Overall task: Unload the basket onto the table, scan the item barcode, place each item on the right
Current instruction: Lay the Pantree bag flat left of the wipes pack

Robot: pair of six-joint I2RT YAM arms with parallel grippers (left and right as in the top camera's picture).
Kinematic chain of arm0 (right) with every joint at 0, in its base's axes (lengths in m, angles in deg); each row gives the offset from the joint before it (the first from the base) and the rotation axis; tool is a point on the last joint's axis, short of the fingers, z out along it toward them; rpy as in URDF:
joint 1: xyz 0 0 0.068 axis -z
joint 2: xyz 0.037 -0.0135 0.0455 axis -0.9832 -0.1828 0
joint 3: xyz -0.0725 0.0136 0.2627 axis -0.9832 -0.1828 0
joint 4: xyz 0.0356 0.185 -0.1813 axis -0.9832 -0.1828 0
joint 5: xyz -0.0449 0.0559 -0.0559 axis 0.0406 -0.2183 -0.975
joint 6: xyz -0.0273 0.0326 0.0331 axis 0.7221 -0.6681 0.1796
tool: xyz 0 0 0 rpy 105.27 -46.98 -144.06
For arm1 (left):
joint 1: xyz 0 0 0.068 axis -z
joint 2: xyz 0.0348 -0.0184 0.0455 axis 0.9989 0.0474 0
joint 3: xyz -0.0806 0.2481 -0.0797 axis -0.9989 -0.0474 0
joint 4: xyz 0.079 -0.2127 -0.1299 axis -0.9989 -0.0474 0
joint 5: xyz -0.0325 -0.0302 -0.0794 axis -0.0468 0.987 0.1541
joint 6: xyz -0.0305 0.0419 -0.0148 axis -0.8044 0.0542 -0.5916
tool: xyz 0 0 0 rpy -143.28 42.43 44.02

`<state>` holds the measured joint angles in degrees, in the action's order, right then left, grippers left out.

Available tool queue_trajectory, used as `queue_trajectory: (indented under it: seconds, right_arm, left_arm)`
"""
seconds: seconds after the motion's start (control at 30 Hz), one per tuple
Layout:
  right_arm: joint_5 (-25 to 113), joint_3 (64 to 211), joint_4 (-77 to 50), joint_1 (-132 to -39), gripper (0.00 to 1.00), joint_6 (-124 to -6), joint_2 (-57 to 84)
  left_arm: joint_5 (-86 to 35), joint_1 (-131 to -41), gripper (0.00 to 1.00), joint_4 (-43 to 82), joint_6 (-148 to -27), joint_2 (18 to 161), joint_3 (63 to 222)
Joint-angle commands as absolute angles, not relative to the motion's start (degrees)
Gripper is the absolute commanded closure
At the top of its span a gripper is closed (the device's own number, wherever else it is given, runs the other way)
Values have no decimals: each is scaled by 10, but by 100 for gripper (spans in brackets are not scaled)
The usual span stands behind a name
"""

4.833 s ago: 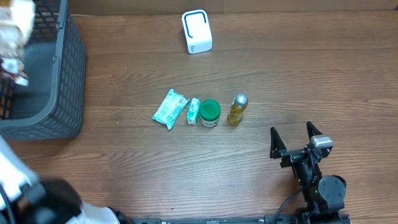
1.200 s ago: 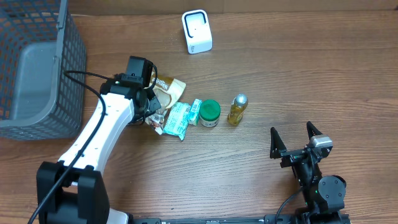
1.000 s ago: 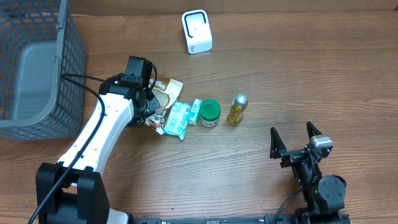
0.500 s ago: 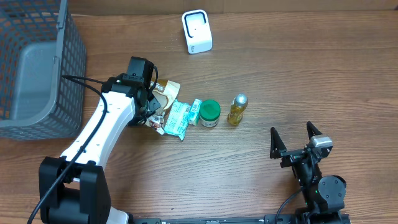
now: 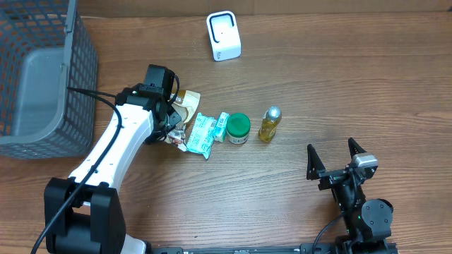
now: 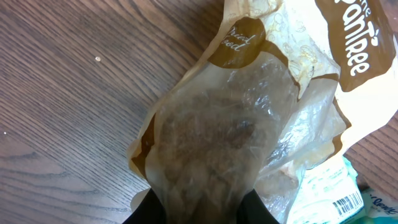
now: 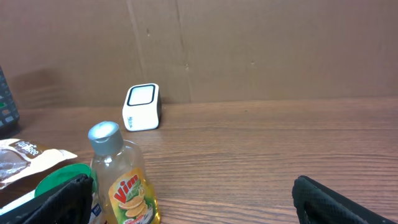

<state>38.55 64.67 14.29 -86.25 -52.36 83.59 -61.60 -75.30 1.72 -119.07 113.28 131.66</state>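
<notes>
Bread bag [image 6: 249, 124] lies on the table [image 5: 353, 85] against the green packet [image 5: 200, 134], one end pinched in your closed left gripper [image 6: 199, 208]; your right gripper [image 5: 333, 154] sits wide open. Expect light, crinkly, slippery film (contents likely squash), so grip the flat end.

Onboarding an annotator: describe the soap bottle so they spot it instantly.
Mid-way across the brown wooden table lies a short row of goods. The clear bottle of yellow liquid ends it on the right, beside the green-lidded round jar; only it has a silver cap.
</notes>
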Motion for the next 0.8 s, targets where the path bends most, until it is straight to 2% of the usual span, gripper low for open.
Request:
queue_trajectory:
  seconds: [0.0,0.13,0.33,0.43,0.57,0.6,0.7,0.77]
  right_arm:
    - [383,641,147,-861,0,-519,840]
    - [383,641,147,-861,0,-519,840]
    - [383,641,147,-861,0,-519,840]
    - [383,641,147,-861,0,-519,840]
    - [383,641,147,-861,0,-519,840]
    - [383,641,147,-861,0,-519,840]
    - [383,641,147,-861,0,-519,840]
    - [383,641,147,-861,0,-519,840]
  left_arm:
    - [-628,-753,89,12,-1207,1136,1309]
    - [-637,-753,90,4,-1208,1136,1307]
    - [-643,-753,83,4,-1208,1136,1303]
    - [-642,-753,66,4,-1207,1136,1303]
    - [-641,-753,53,1,-1197,1136,1303]
    - [-641,-753,46,2,-1190,1136,1303]
    - [-640,-753,28,1,-1144,1135,1308]
    - [-632,-753,21,1,-1108,1135,1321]
